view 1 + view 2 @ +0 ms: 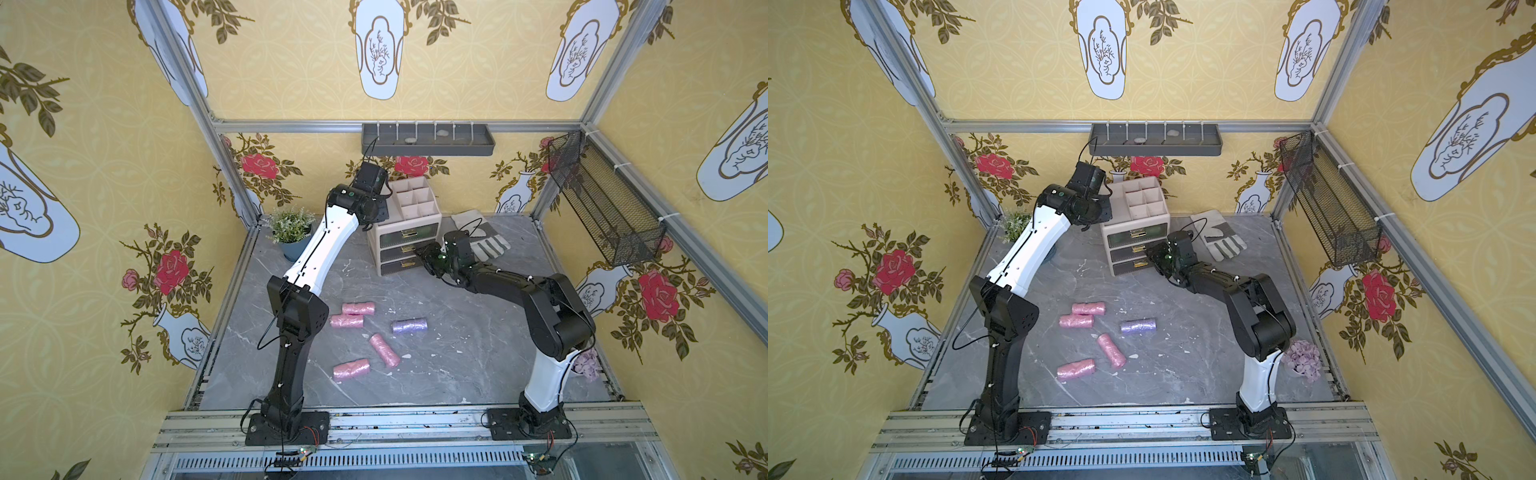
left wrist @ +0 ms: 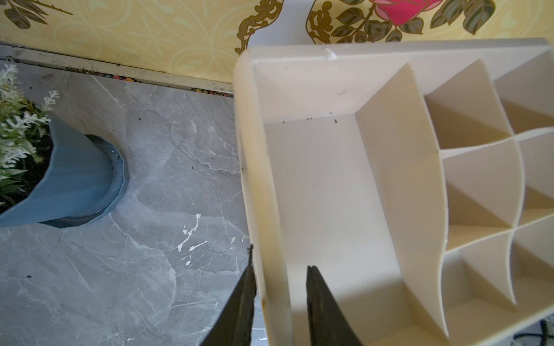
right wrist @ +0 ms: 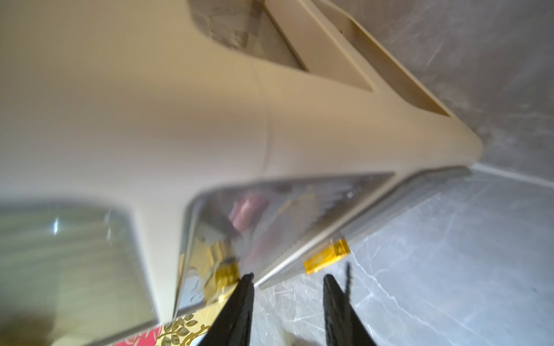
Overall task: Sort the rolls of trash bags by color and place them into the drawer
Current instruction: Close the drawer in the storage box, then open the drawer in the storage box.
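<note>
**2 grippers at the little chest**

We see a small beige plastic chest [image 1: 405,221] with 3 dark see-through drawers and gold handles. It stands at the back of the grey marble table [image 1: 457,353]. In both top views all 3 drawers look pushed in. A green colour shows through the front of the top drawer [image 1: 395,237].

The left gripper [image 2: 280,260] is over the chest's open top tray, at the side nearest the plant. Its 2 black fingers [image 2: 320,299] are a little apart. The tray's side wall runs between them. 1 finger is outside the chest and 1 is inside the tray's big box. We cannot tell if they touch the wall.

The right gripper [image 3: 287,275] is low, just in front of the chest, by the 2 lower drawers. Its fingers are a little apart and hold nothing. 1 fingertip is just beside the middle drawer's gold handle [image 3: 223,271]. The bottom drawer's gold handle [image 3: 326,257] sits just past the gap.

Well in front of the chest, 5 crinkly shiny rolls of trash bags lie on the table. 4 are pink rolls [image 1: 358,308] [image 1: 347,321] [image 1: 385,350] [image 1: 351,370]. 1 is a purple roll [image 1: 409,326].

A small green plant in a blue pot [image 1: 291,232] stands beside the chest. A grey and white work glove [image 1: 482,237] lies on the chest's other side.
</note>
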Motion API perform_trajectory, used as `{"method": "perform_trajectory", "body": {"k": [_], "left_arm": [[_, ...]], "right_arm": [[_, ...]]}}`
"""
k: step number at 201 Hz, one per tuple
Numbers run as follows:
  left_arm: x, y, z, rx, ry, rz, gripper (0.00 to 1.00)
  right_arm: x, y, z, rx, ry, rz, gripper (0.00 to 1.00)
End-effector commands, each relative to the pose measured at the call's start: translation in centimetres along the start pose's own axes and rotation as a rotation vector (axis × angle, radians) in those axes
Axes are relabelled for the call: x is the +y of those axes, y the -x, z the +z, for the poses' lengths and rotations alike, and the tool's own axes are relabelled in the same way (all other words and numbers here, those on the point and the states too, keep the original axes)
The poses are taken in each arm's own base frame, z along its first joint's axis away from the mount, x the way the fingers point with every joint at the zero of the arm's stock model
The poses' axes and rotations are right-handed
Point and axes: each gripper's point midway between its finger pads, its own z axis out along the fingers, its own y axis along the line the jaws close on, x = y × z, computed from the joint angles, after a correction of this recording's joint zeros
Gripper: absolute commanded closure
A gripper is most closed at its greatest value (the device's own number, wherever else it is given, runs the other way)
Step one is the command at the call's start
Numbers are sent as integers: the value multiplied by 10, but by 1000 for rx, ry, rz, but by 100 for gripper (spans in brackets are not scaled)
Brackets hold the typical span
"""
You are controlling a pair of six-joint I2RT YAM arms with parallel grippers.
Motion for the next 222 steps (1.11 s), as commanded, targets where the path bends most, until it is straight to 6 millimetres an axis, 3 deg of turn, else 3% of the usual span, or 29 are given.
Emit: {"method": "perform_trajectory", "body": {"k": [1,28,61,126,222], "left_arm": [[-1,0,-1,2,-6,13,66],[-1,0,-3,1,-6,12,63],[-1,-1,-4,6,-11,11,62],[-3,0,-6,9,-25,12,63],[0,-3,7,28,-18,11,65]], "right_arm": [[13,-11,-19,-6,56,2,54],[6,-32,-37,-14,44,18,48],[-1,-52,-32,-43,105,47,47],[-19,-46,1,-151,350,189,54],[-30,-31,27,-211,342,272,59]]}}
